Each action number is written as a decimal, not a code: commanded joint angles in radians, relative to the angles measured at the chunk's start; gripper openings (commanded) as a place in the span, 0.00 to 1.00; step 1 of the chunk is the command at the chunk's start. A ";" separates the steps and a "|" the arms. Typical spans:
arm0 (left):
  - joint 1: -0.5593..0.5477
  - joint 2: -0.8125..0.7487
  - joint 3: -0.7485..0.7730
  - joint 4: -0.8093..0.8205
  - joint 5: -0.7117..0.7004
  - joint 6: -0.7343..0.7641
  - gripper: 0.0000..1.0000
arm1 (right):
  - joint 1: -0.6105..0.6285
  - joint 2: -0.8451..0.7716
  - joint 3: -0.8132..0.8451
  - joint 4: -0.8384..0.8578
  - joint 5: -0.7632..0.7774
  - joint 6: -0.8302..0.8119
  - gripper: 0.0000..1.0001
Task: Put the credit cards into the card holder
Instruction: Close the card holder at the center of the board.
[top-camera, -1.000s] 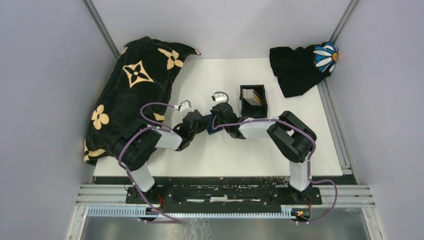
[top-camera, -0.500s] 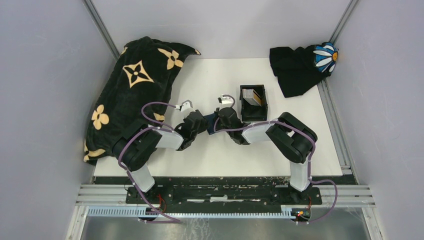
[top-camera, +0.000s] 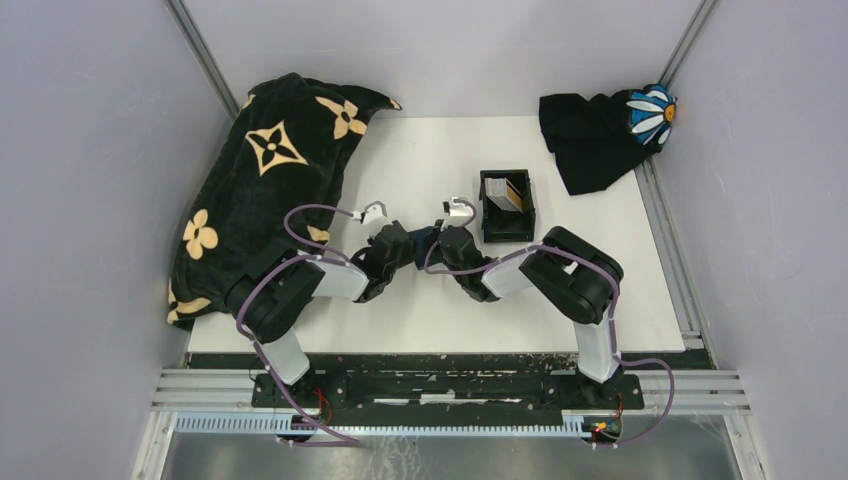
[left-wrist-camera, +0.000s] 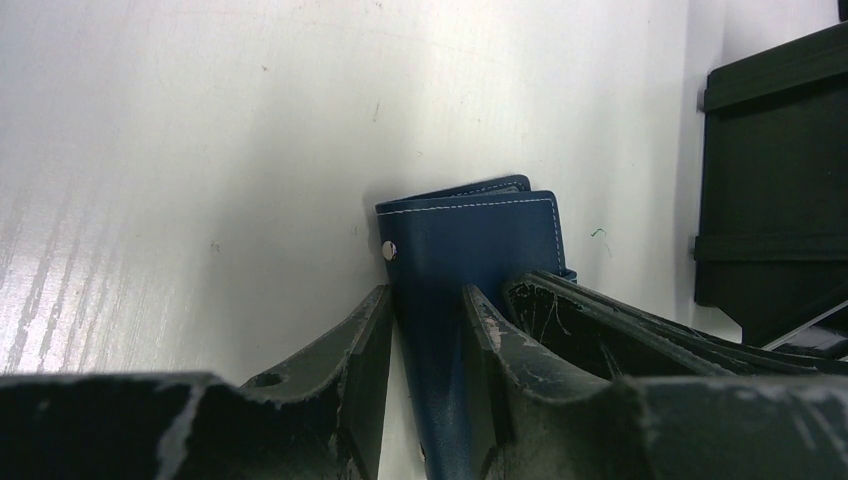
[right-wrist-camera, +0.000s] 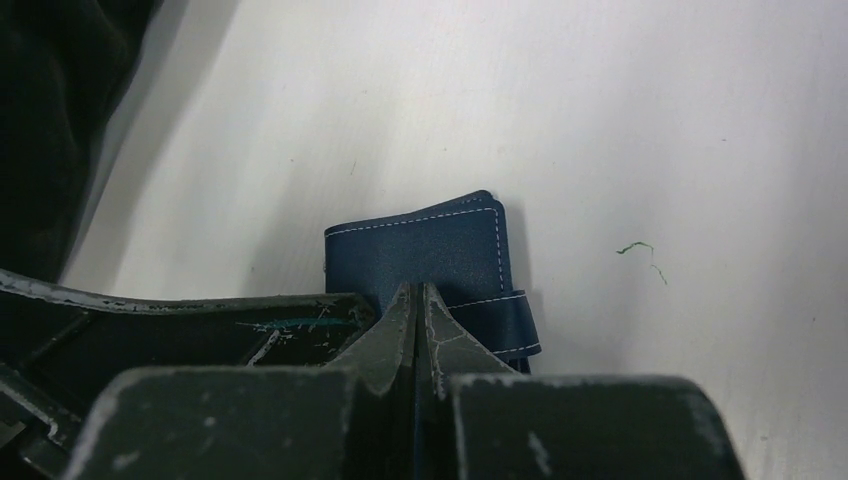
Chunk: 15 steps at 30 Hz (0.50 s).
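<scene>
The navy-blue card holder (top-camera: 424, 237) is held flat on the white table between my two grippers. In the left wrist view my left gripper (left-wrist-camera: 430, 312) is part open on the card holder (left-wrist-camera: 470, 240), next to its snap stud. In the right wrist view my right gripper (right-wrist-camera: 417, 297) is pinched nearly flat on a thin leaf of the card holder (right-wrist-camera: 420, 245), whose strap hangs at the right. From above, the left gripper (top-camera: 405, 244) and right gripper (top-camera: 441, 241) face each other. The credit cards (top-camera: 503, 194) stand in the black tray (top-camera: 507, 233).
A black cloth with tan flowers (top-camera: 265, 170) covers the table's left side and shows in the right wrist view (right-wrist-camera: 50, 90). A black cloth with a daisy (top-camera: 600, 135) lies at the far right corner. The black tray (left-wrist-camera: 770, 190) is just right of the grippers.
The right gripper has shifted slightly right and nearer, the left has barely moved, with the card holder between them. The right wrist has swung toward the tray and its elbow has drawn in.
</scene>
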 joint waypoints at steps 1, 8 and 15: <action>-0.016 -0.009 -0.005 -0.073 0.001 0.008 0.39 | 0.040 0.109 -0.119 -0.328 -0.021 0.022 0.01; -0.018 -0.010 -0.005 -0.075 -0.003 0.011 0.39 | 0.040 0.073 -0.167 -0.314 0.006 0.028 0.01; -0.024 0.004 0.004 -0.075 -0.005 0.004 0.39 | 0.046 0.010 -0.184 -0.333 0.015 0.021 0.01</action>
